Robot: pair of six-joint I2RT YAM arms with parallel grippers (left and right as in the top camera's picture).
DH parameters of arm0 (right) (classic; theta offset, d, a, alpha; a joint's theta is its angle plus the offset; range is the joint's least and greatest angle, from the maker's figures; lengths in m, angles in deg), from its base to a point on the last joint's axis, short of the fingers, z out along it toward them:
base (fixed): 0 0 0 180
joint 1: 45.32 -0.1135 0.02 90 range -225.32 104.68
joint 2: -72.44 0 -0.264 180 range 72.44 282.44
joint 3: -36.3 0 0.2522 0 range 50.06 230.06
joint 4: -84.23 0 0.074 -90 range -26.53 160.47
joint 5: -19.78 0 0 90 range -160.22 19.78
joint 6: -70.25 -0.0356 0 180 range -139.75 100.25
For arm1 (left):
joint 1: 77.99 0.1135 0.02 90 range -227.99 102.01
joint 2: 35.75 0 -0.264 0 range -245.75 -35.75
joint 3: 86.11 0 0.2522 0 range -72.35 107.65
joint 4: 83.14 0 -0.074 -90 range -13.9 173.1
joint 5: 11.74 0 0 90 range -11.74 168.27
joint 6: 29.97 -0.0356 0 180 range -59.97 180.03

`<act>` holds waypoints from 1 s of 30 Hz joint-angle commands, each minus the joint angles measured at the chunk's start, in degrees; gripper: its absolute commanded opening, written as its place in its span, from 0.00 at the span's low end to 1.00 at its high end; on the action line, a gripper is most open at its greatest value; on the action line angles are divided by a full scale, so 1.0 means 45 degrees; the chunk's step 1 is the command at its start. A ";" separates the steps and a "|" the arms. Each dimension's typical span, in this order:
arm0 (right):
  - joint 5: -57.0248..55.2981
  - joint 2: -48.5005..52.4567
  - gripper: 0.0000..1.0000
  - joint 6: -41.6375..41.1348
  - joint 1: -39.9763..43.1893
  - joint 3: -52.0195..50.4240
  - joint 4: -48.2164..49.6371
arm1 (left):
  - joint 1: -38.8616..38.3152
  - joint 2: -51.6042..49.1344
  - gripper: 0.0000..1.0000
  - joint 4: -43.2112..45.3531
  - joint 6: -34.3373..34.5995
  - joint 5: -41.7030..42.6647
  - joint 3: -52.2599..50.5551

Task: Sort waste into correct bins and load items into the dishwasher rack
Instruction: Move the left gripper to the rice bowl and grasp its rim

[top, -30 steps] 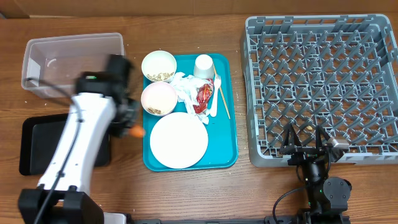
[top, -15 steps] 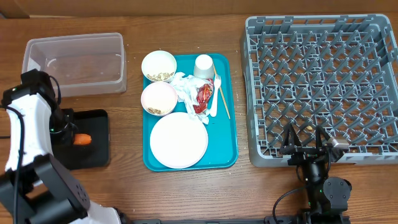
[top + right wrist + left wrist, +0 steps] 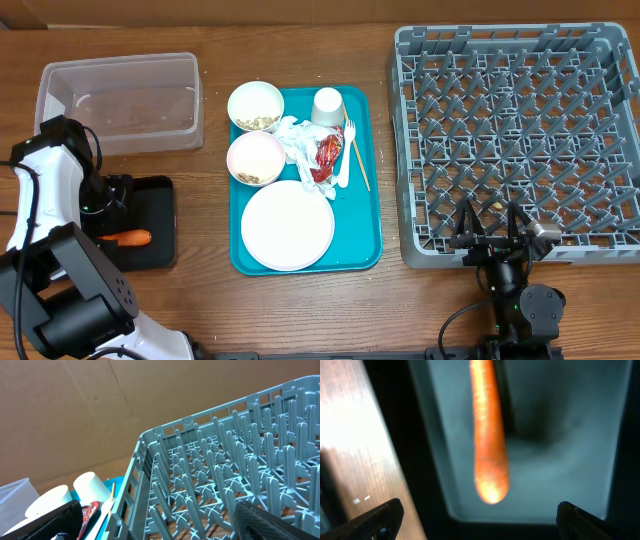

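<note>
Overhead: carrot lies left-right.

We are reading no words, labels, brands, numbers or signs anywhere; any print on the shiny red wrapper is showing too small to tell.

A wooden table filled the overhead frame from edge to edge. Its top was mid-brown, with the grain running left to right. A narrow strip of paler brown board ran along the top edge of that frame, apparently cardboard. In the right wrist view a plain brown backdrop of similar material covered the upper left and was marked by faint crease lines. In the left wrist view the table appeared as a strip at the left, with a bright glare patch and a few white specks at lower left. Lighting was even and shadows were soft.
</note>
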 commanded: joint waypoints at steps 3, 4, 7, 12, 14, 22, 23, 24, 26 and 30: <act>-0.0160 -0.0136 1.00 0.0092 0.0034 -0.0131 0.0083 | -0.0325 0.0359 1.00 -0.1083 -0.1035 0.0631 0.1749; -0.0160 -0.0136 1.00 0.0092 0.0034 -0.0131 0.0083 | -0.0505 0.0529 1.00 -0.1209 -0.1292 0.0748 0.2030; -0.0160 -0.0136 1.00 0.0092 0.0034 -0.0131 0.0083 | -0.1413 0.1243 1.00 -0.1404 -0.1685 0.0811 0.2599; -0.0155 -0.0136 1.00 0.0092 0.0034 -0.0131 0.0083 | -0.4070 0.2239 1.00 -0.0573 -0.2579 0.1083 0.2657; -0.0155 -0.0136 1.00 0.0092 0.0034 -0.0131 0.0083 | -0.5411 0.2220 1.00 -0.0107 -0.2895 0.1064 0.2652; -0.0160 -0.0136 1.00 0.0092 0.0034 -0.0131 0.0083 | -0.9670 0.0423 1.00 0.2307 -0.4201 -0.0359 0.2550; -0.0160 -0.0136 1.00 0.0092 0.0034 -0.0131 0.0083 | -0.9976 0.0117 1.00 0.2696 -0.5051 -0.0345 0.2550; -0.0160 -0.0136 1.00 0.0092 0.0034 -0.0131 0.0087 | -1.0244 -0.0180 1.00 0.3055 -0.5916 -0.0330 0.2550; -0.0155 -0.0136 1.00 0.0092 0.0034 -0.0131 0.0083 | -1.0608 -0.0733 1.00 0.3531 -0.7169 -0.0350 0.2555; -0.0155 -0.0136 1.00 0.0092 0.0034 -0.0131 0.0083 | -1.0739 -0.1506 1.00 0.3857 -0.7800 -0.0355 0.2555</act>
